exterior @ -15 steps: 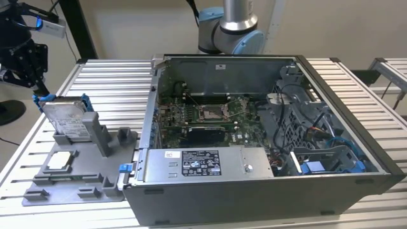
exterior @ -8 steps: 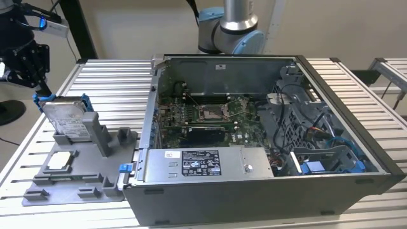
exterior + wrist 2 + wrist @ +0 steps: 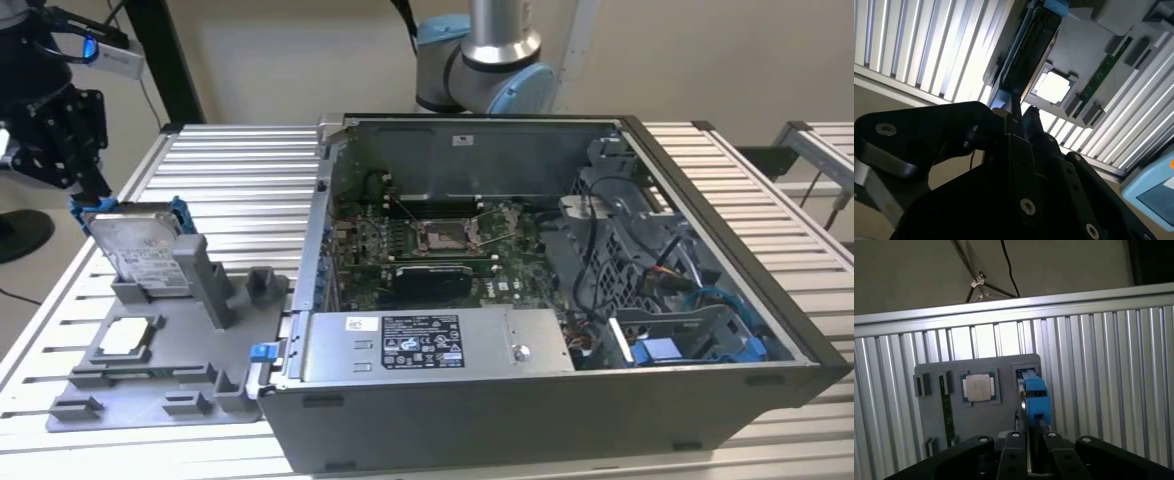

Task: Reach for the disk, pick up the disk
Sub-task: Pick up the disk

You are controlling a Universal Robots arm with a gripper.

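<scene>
Exterior view: gripper [image 3: 91,194] at frame's upper left, open at top edge of disk [image 3: 138,245], standing upright in gray holder [image 3: 187,345], left of PC case [image 3: 534,410].

Place: lab | evidence: robot arm [image 3: 487,55], opened PC case [image 3: 534,425], slatted aluminium bench [image 3: 227,175]

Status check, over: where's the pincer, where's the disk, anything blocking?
Pincer down at the disk's top edge. Disk upright in grey fixture. Nothing seen between them.
</scene>
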